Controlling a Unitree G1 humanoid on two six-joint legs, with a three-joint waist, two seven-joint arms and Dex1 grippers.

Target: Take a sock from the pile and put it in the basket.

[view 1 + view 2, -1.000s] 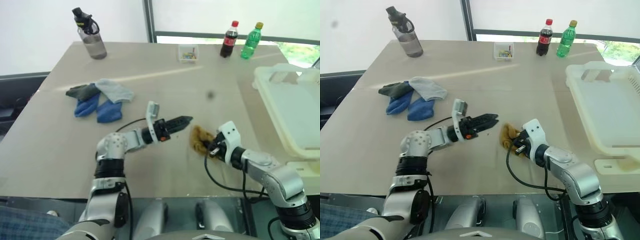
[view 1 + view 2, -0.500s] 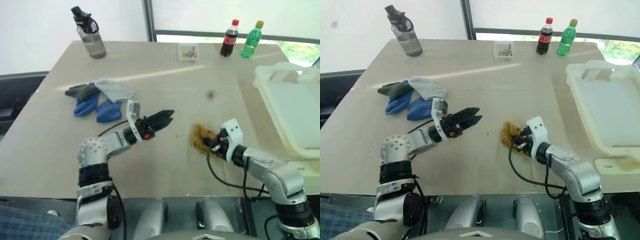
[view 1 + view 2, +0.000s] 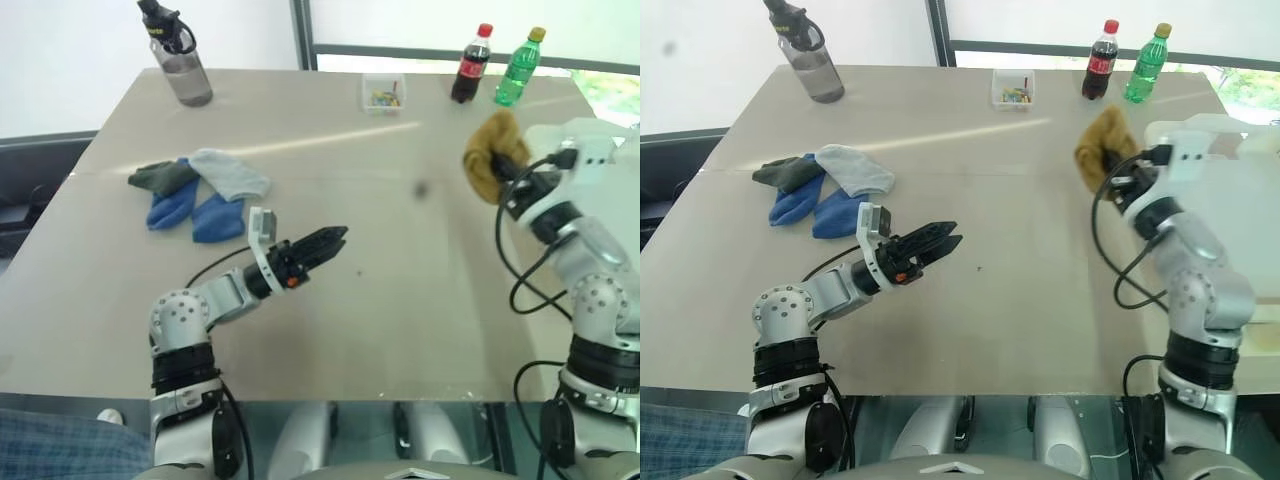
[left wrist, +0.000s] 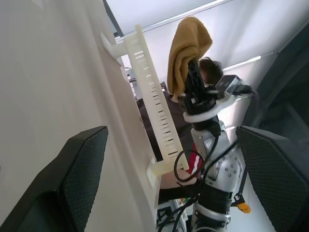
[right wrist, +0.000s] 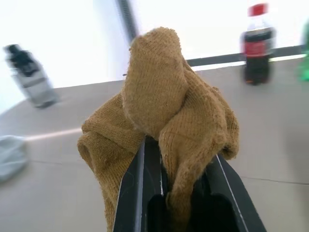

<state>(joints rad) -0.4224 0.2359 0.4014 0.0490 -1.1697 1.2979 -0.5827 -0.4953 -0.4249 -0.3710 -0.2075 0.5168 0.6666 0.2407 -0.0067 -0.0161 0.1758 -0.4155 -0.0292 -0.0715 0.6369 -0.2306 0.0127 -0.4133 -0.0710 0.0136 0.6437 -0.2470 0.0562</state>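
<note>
A mustard-yellow sock (image 3: 488, 152) hangs bunched in the air with my right gripper (image 3: 512, 172) shut on it. It sits above the table's right side, just short of the whitish basket (image 3: 1240, 128). In the right wrist view the sock (image 5: 159, 121) drapes over both black fingers. The pile (image 3: 195, 190) of blue, light grey and dark socks lies at the table's left. My left gripper (image 3: 332, 240) hovers open over the table's middle, holding nothing. The left wrist view shows the basket's slatted wall (image 4: 149, 106) and the raised sock (image 4: 186, 53).
A grey water bottle (image 3: 178, 62) stands at the far left corner. A small clear box (image 3: 383, 93), a cola bottle (image 3: 472, 65) and a green bottle (image 3: 522, 65) line the far edge. The beige table (image 3: 400, 300) stretches between my arms.
My right gripper has lifted the sock off the table and carried it up and right toward the basket. My left gripper drew back a little to the left, still open.
</note>
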